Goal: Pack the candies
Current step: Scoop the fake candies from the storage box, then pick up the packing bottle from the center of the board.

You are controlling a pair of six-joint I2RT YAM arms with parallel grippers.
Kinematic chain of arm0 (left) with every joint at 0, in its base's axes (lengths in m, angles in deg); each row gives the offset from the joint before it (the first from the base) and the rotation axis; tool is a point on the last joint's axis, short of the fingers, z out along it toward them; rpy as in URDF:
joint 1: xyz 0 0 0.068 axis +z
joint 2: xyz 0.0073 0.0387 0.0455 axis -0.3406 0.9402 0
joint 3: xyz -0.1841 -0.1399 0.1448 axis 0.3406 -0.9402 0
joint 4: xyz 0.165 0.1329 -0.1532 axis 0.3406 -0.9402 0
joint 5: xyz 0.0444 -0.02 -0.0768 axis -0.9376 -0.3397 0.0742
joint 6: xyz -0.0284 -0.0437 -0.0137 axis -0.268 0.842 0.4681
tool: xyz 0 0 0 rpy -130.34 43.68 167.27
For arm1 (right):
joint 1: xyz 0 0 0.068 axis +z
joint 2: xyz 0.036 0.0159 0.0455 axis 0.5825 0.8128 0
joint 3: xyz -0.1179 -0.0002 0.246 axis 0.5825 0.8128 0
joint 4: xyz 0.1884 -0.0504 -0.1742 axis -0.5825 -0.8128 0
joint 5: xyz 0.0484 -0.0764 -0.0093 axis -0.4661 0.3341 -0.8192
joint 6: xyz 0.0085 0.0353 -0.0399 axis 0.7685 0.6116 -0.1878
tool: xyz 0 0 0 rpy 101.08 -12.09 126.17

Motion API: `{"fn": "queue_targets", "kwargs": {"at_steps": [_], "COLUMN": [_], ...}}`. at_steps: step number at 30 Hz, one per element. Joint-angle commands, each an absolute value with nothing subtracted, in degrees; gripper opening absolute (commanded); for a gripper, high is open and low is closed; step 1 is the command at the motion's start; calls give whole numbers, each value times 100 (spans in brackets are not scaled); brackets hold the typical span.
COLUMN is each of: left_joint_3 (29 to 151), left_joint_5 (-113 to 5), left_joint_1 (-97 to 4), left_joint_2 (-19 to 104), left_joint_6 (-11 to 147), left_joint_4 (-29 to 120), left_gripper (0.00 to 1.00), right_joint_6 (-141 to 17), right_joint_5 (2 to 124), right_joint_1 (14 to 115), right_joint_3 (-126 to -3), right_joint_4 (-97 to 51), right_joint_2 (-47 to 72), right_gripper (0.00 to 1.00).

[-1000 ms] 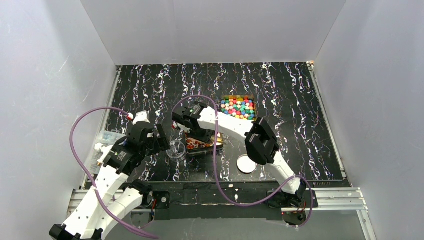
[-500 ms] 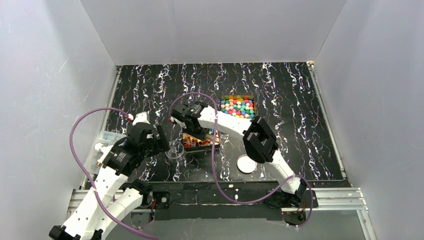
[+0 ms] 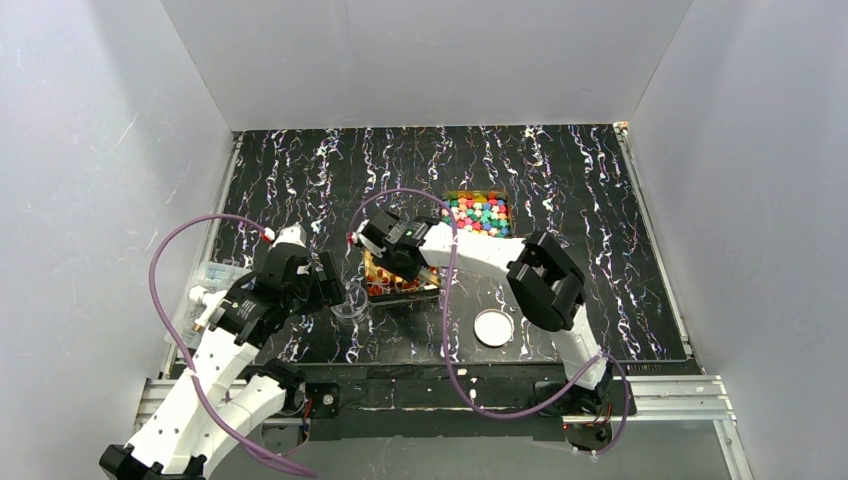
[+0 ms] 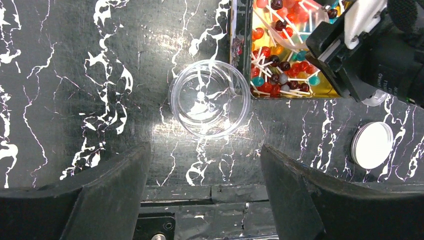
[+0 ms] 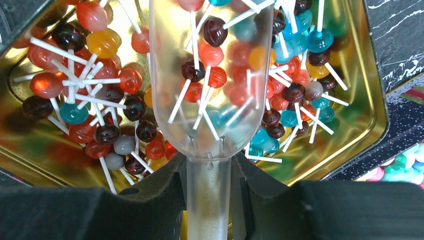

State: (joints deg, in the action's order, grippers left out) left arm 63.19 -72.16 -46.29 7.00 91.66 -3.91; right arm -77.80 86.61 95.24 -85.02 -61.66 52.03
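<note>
White walls [image 3: 430, 60] stand around a black worktop [image 3: 300, 170] that has white squiggly lines on it.

Near the middle of the worktop sits a square gold tin [image 5: 372, 115]. It is full of little lollipops [image 5: 100, 44] with white sticks. They are red, orange, blue, dark brown and grey.

The right gripper [image 5: 209, 195] is squeezed shut on the handle of a clear plastic scoop [image 5: 210, 75]. The scoop's bowl is over the gold tin, pointing away from the gripper. Lollipops show through the clear bowl. I cannot tell for sure which ones lie inside it and which lie under it.

Just beside the tin, on its left, stands a clear round cup [image 4: 210, 106]. It is upright and has nothing in it. Its rim is touching the tin's side or almost touching it.

The left gripper [image 4: 202, 150] hangs above the worktop on the left side of the cup. Its two black fingers are spread wide apart and hold nothing.

A round white lid [image 3: 493, 327] lies flat on the worktop near the front, to the right of the tin.

Farther back sits a second tin [image 3: 475, 193]. It is filled with tiny bright candies [image 3: 478, 217] in pink, green, blue, yellow and red. The two tins are near each other, corner to corner.
</note>
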Motion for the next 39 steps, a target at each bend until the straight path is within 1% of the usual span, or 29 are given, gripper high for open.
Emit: {"fn": "queue_targets", "kwargs": {"at_steps": [1,15,21,28,31,36,37,39], "left_joint_3": [6240,6128,6077,5998,5950,5914,5913,5921], "left_joint_5": [-7141,-7020,-7108,-7170,-7246,-7336,-7361,-7406], "left_joint_1": [-4633,-4628,-4628,-4628,-4628,-4628,-4628,-4630], "left_joint_2": [768,715,832,1105,1301,1647,1727,1893], "left_joint_6": [9247,9295,9449,9587,9674,9712,9710,9694], "left_joint_4": [-517,-463,-444,-401,-354,-210,-168,-94], "left_gripper": [79,79,80,78,74,65,62,55], "right_joint_6": [-7960,-8254,-8353,-8342,-8330,-8237,-8220,-8173], "right_joint_5": [8553,8321,8260,8185,8174,8272,8274,8279], "right_joint_1": [9461,9416,9416,9432,9504,9686,9728,9809], "right_joint_3": [-8013,-6594,-6363,-6319,-6289,-6235,-6170,-6066], "right_joint_4": [-5253,-3880,-3875,-4460,-4701,-5101,-5142,-5196], "right_joint_2": [4688,3621,3199,2598,2285,1854,1755,1536], "right_gripper": [1,1,1,1,1,1,1,1]}}
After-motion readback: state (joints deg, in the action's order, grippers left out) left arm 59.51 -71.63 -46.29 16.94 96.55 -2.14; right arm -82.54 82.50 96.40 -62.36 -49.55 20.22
